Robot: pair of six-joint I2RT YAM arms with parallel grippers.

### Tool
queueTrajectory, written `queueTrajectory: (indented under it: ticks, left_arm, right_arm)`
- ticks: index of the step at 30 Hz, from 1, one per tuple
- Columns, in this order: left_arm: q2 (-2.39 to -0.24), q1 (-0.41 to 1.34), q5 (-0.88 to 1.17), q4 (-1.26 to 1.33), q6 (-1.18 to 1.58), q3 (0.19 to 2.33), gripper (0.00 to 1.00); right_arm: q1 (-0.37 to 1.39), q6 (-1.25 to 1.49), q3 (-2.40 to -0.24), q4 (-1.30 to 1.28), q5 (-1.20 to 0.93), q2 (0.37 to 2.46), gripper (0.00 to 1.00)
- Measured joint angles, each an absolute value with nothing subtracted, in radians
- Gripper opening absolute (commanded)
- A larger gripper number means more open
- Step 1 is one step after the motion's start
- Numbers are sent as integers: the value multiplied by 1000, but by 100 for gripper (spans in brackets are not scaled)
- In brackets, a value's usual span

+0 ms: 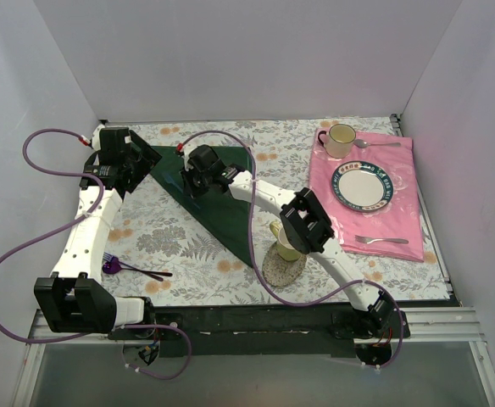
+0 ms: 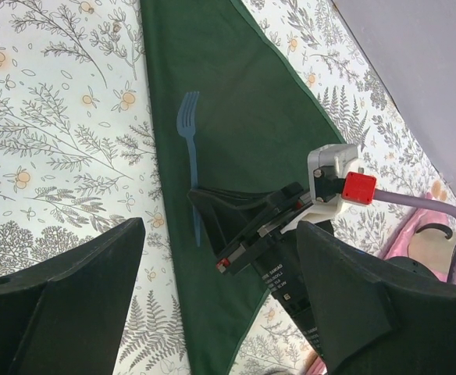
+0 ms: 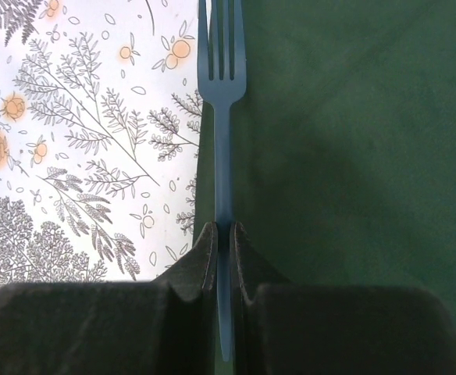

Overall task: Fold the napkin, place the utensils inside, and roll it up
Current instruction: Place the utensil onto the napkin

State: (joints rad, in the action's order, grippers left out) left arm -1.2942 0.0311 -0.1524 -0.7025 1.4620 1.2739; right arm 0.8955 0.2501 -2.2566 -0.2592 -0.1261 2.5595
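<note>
The dark green napkin (image 1: pixel 222 199) lies folded into a triangle on the flowered tablecloth, its point toward the near edge. My right gripper (image 1: pixel 195 180) is over the napkin's far part, shut on the handle of the slate-blue fork (image 3: pixel 222 117). In the right wrist view the gripper (image 3: pixel 222 230) pinches the handle, and the tines point away along the napkin's (image 3: pixel 353 156) left edge. My left gripper (image 1: pixel 129 168) hangs open above the napkin's far left corner. From the left wrist view the fork (image 2: pixel 189 141) sits over the napkin (image 2: pixel 220 86), and the left gripper (image 2: pixel 220 226) holds nothing.
A purple-headed utensil (image 1: pixel 122 268) lies near the left arm's base. A yellow-green cup on a round coaster (image 1: pixel 285 264) stands under the right arm. At the right, a pink cloth (image 1: pixel 400 222) carries a plate (image 1: pixel 347 172), a mug (image 1: pixel 341 137), a silver spoon (image 1: pixel 380 143) and a silver fork (image 1: pixel 381 241).
</note>
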Motion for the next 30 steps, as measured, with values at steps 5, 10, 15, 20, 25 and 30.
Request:
queueTrajectory:
  ticks: [5,10,15,20,25,30]
  left_arm:
    - [-1295,31,-144,-699,1462,1274,80]
    - [-1296,31,-141,-696,1462,1274,80]
    - [-1296,31,-139,-695,1461,1274,84]
    - [-1296,31,-114,-682,1454,1272,89]
    - [-1296,30,-55,-648,1451,1261,98]
    - [-1296,1,41,-604,1455,1238,98]
  right_arm:
    - [889,258,-2263,-257,-126,2589,1]
    - [884,264,-2269,-257,-128,2612,1]
    - [883,264,-2274,-256,-126,2612,6]
    - [883,264,-2274,-256,-130,2612,13]
    - [884,265,-2274,-257,-139,2612,24]
    - [884,262,-2274,-261,-153,2612,39]
